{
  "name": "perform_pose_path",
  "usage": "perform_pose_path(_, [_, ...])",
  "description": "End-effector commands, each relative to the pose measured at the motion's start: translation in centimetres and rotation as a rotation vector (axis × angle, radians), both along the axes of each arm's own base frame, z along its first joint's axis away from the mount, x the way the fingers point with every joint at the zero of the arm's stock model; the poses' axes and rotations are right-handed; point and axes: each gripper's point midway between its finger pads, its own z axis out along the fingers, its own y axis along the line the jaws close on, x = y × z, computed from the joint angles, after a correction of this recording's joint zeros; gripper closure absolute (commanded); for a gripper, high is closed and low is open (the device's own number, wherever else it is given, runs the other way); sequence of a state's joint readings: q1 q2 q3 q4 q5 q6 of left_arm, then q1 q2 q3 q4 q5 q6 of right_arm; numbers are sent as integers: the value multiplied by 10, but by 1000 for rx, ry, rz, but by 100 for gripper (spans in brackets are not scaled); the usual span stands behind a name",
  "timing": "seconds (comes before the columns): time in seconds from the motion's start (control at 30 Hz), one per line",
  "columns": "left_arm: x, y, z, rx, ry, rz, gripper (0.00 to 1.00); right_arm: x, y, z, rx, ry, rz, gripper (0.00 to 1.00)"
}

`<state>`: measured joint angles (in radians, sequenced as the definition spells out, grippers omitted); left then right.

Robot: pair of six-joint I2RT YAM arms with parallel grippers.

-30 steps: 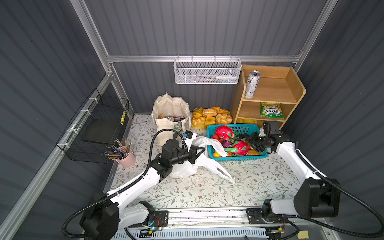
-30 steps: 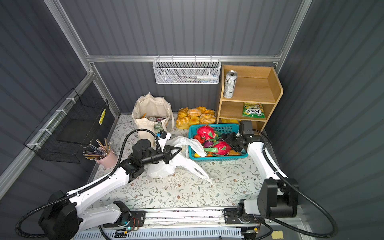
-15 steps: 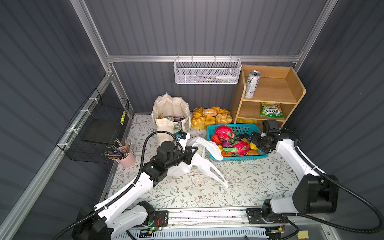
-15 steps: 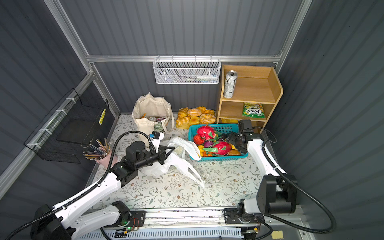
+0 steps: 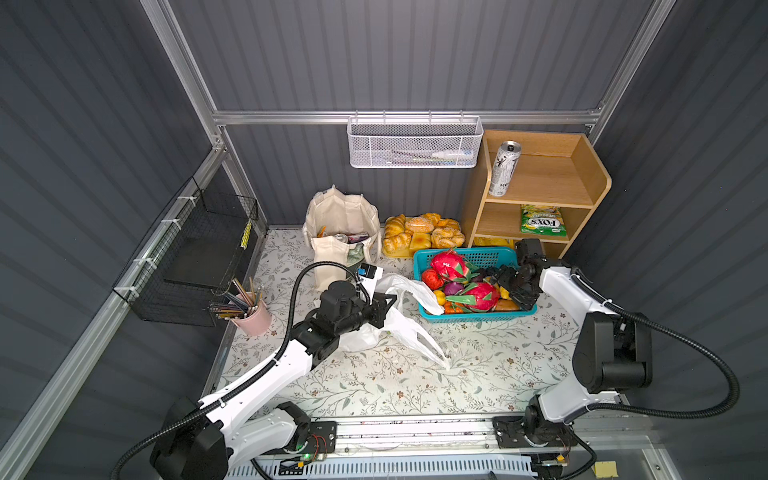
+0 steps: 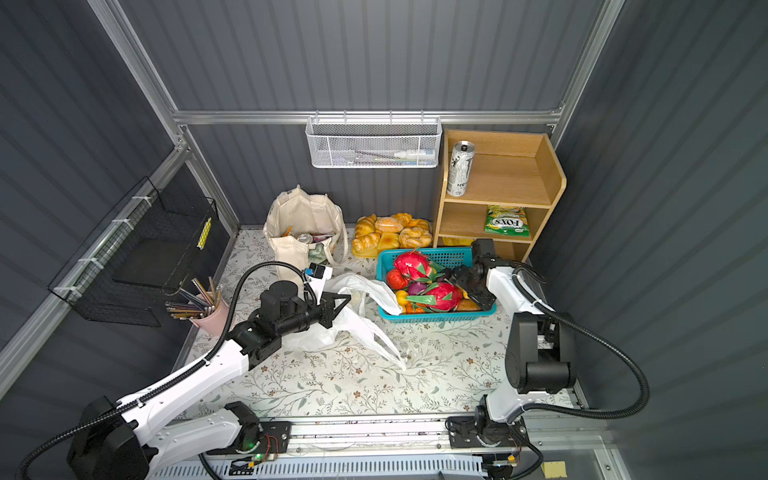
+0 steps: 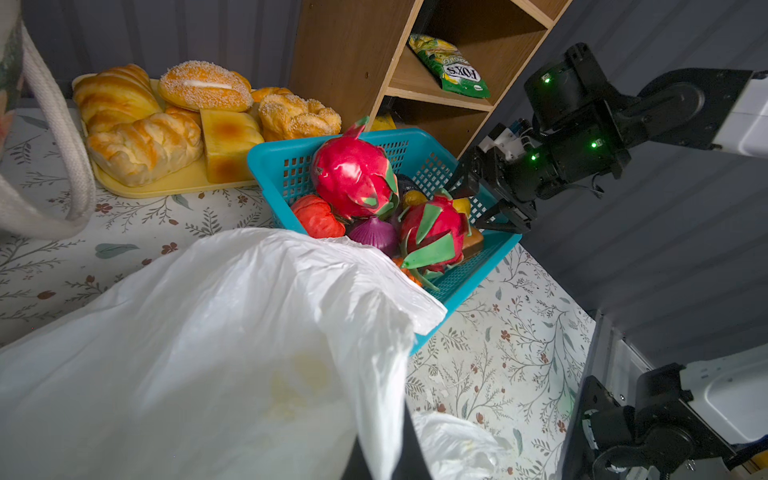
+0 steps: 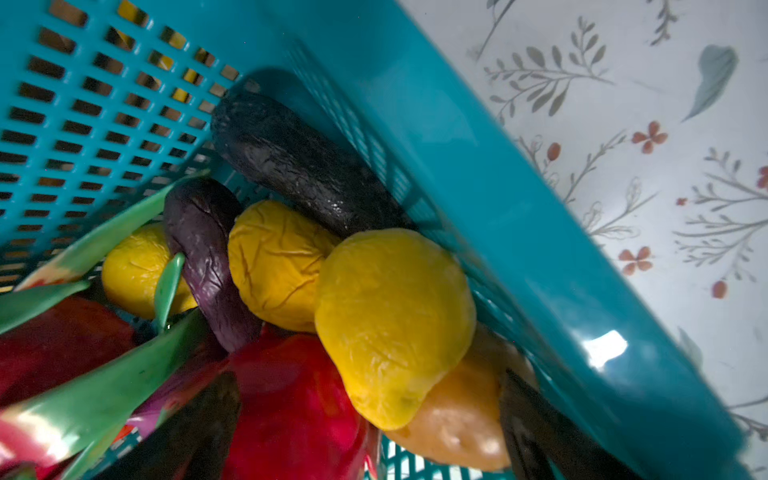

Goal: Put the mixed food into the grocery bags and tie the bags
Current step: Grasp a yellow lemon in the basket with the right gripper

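The mixed food (image 5: 478, 296) I can see lies mostly heaped in the teal basket (image 5: 469, 318), on the right side of the tabletop (image 5: 415, 374). My right gripper (image 5: 510, 286) hangs inside the basket's right end with its jaws spread wide, clamping nothing. On its wrist camera a yellow fruit (image 8: 390, 324) lies just ahead of the two fingers. It rests on an orange piece (image 8: 453, 415) against the basket wall, with a dark aubergine (image 8: 299, 166) beyond it.

My left gripper (image 5: 388, 301) is clenched on the rim of the white plastic bag (image 5: 399, 332), holding that edge up off the tabletop. One flap of the bag drapes over the basket's left corner. So the fruit sits right under the right gripper and apart from the left one.

The canvas tote (image 5: 340, 216) stands upright at the back with a few items inside. A drink can (image 5: 504, 168) stands on top of the wooden shelf (image 5: 548, 183), and a green FOX'S pouch (image 5: 542, 222) lies in the compartment below.
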<state>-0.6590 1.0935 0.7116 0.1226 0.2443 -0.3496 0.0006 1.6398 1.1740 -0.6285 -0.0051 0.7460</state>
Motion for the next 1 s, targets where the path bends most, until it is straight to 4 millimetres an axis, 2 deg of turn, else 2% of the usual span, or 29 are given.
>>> perform_pose_path(0.0, [1, -2, 11, -33, -23, -9, 100, 9, -5, -5, 32, 4, -73, 4])
perform_pose_path(0.17, [0, -1, 12, -37, -23, -8, 100, 15, -1, -7, 62, -10, -66, 12])
perform_pose_path(0.47, [0, -1, 11, -37, -23, -10, 100, 6, -9, 12, 51, -111, -60, 43])
perform_pose_path(0.7, [1, -2, 10, -36, -17, -13, 100, 2, -16, 29, 37, -194, -41, 61])
perform_pose_path(0.73, [1, -3, 10, -37, -16, -13, 100, 2, -16, 29, 39, -196, -42, 60])
perform_pose_path(0.77, [2, -3, 11, -39, -17, -12, 100, 1, -17, 28, 48, -189, -44, 54])
perform_pose_path(0.83, [2, -4, 10, -36, -15, -13, 100, 0, -13, 22, 71, -152, -32, 37])
perform_pose_path(0.97, [4, -5, 10, -42, -14, -14, 100, -1, -8, 6, 109, -101, -35, 26])
